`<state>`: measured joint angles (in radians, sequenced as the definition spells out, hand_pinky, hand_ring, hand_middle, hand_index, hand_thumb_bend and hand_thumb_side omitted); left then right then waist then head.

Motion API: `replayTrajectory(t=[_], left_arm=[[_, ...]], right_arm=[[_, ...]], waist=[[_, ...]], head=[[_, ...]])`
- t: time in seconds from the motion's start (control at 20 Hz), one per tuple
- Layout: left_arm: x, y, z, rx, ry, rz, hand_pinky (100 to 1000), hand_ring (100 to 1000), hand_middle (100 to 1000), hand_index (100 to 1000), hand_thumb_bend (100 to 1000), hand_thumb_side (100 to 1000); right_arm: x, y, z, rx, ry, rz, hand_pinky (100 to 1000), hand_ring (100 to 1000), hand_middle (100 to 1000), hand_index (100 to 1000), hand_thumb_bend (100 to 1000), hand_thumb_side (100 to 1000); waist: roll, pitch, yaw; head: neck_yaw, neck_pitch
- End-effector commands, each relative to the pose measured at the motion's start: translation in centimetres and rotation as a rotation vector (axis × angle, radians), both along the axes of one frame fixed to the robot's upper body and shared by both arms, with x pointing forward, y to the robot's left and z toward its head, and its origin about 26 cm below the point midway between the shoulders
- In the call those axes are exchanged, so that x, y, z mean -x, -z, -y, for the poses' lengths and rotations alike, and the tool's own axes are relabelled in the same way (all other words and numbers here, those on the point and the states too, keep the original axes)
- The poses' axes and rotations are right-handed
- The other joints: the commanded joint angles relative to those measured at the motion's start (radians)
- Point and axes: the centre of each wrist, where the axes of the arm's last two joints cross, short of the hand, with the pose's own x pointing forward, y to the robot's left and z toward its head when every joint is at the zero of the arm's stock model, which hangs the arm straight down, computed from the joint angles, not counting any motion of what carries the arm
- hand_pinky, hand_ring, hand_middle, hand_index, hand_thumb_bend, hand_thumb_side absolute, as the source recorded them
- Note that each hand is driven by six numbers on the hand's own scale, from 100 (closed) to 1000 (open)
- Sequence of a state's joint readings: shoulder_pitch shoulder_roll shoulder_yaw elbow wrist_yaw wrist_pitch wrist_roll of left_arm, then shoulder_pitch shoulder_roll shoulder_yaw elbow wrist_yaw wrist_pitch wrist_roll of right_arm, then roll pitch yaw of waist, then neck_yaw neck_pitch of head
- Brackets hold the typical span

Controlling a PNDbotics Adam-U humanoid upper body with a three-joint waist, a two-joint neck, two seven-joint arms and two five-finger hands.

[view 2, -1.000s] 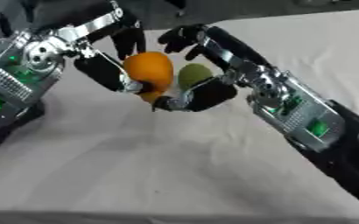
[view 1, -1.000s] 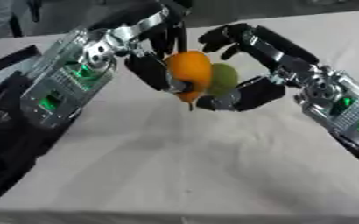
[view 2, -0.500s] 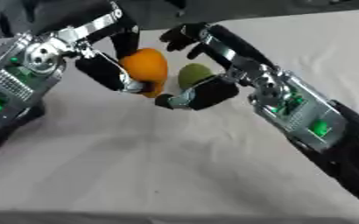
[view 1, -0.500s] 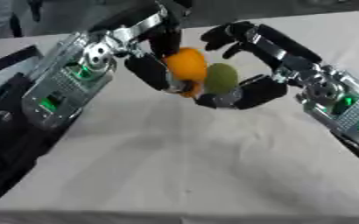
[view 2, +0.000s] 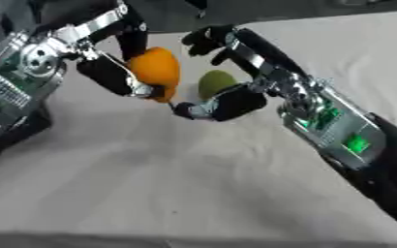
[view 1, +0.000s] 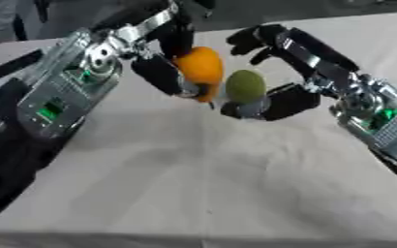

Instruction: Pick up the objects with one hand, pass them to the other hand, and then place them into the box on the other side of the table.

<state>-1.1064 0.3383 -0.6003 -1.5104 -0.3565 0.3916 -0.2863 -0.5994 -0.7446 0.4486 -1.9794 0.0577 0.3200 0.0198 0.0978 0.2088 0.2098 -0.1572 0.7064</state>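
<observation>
My left hand (view 1: pixel 164 72) comes in from the upper left and is shut on an orange rounded fruit (view 1: pixel 200 67), held above the white tablecloth (view 1: pixel 210 174). Just to its right is a green oval thing (view 1: pixel 246 85). It sits in the gap between the thumb (view 1: pixel 274 102) and the spread fingers (view 1: pixel 254 39) of my right hand (view 2: pixel 236 99), which reaches in from the right and is open. I cannot tell whether the green thing rests on the cloth or against the thumb. Part of a black-rimmed box shows at the left, behind my left arm.
The black rim of the box shows at the table's left edge. The table's far edge runs across the top, with dark floor beyond it. The white cloth stretches toward the near edge.
My left hand has drawn the orange fruit a little to the left, opening a gap to the green thing. The right hand and the green thing have stayed in place.
</observation>
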Motion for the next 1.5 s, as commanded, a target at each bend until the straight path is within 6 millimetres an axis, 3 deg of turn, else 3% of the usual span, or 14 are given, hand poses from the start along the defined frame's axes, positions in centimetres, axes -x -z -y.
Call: replayTrajectory(t=[0.05, 0.3, 0.6, 1.1, 1.5], left_arm=[[-0.2, -1.7, -1.9, 0.021, -0.045, 0.061, 556, 368, 319, 322, 607, 100], [-1.0, -2.8, -5.5, 0.051, -0.148, 0.098, 562, 371, 323, 327, 611, 100], [-2.2, -3.1, -10.4, 0.086, -0.295, 0.072, 566, 371, 328, 332, 613, 100], [-4.0, -2.1, -18.5, 0.140, -0.543, 0.026, 571, 373, 333, 340, 616, 100], [-5.9, -0.4, -22.8, 0.180, -0.721, 0.020, 574, 374, 337, 343, 618, 100]], right_arm=[[0.4, -1.0, 0.3, 0.011, 0.006, 0.045, 738, 807, 705, 824, 625, 216], [0.4, -0.8, 0.5, 0.019, 0.012, 0.047, 740, 808, 708, 826, 624, 220], [0.4, -0.9, 0.7, 0.019, 0.010, 0.055, 740, 809, 682, 827, 622, 224], [0.4, -0.8, 1.0, 0.020, 0.014, 0.072, 742, 808, 672, 824, 629, 222], [0.3, -0.9, 1.3, 0.004, 0.033, 0.089, 741, 807, 667, 819, 644, 217]], waist=[[0.008, -0.005, 0.000], [0.008, -0.006, 0.001], [0.008, -0.008, 0.003], [-0.005, -0.003, 0.001], [-0.021, 0.004, -0.004]], head=[[0.005, 0.001], [0.015, 0.005], [0.066, 0.010], [0.185, 0.000], [0.248, -0.021]])
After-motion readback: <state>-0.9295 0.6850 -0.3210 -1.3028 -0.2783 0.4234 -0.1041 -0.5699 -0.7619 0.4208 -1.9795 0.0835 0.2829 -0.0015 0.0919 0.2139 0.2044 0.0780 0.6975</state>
